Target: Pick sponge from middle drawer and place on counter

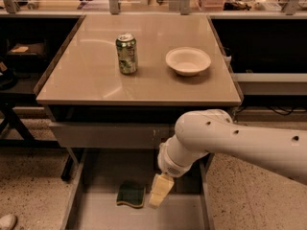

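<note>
While the sponge (131,194) lies in the drawer (96,211), the gripper (159,191) hangs just beside it, its state unclear.

1. One table (96,87).
2. One green can (126,53) and one white bowl (188,61) on the table.
3. Two drawers below the table's front edge: one closed upper drawer (105,134), one open middle drawer (103,171).
4. One sponge (131,194) in the middle drawer.
5. One hand (160,191), over the middle drawer, just right of the sponge.
</note>
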`<state>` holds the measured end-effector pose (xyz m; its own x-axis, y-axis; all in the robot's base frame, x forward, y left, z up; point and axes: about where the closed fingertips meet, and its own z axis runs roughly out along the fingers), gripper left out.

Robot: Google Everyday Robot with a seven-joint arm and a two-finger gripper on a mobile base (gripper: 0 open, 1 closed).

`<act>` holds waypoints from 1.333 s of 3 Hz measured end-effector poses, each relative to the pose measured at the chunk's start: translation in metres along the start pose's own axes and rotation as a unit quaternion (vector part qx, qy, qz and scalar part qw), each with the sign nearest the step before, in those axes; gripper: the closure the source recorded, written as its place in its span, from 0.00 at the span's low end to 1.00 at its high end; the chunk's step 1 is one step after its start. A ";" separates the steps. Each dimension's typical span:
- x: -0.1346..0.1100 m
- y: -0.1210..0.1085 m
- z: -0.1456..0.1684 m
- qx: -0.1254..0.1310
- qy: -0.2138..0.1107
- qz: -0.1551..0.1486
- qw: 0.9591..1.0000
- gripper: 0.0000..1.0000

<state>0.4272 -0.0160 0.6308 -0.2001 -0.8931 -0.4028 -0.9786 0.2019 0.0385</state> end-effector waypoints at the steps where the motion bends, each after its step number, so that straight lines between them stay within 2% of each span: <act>1: 0.000 0.013 0.052 -0.018 0.003 -0.006 1.000 0.00; 2: 0.002 -0.002 0.138 -0.015 0.011 0.003 1.000 0.00; 3: 0.002 -0.002 0.138 -0.015 0.011 0.003 1.000 0.00; 4: 0.005 -0.006 0.161 -0.027 -0.017 0.019 0.999 0.00</act>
<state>0.4394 0.0431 0.4811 -0.2366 -0.8710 -0.4306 -0.9716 0.2128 0.1034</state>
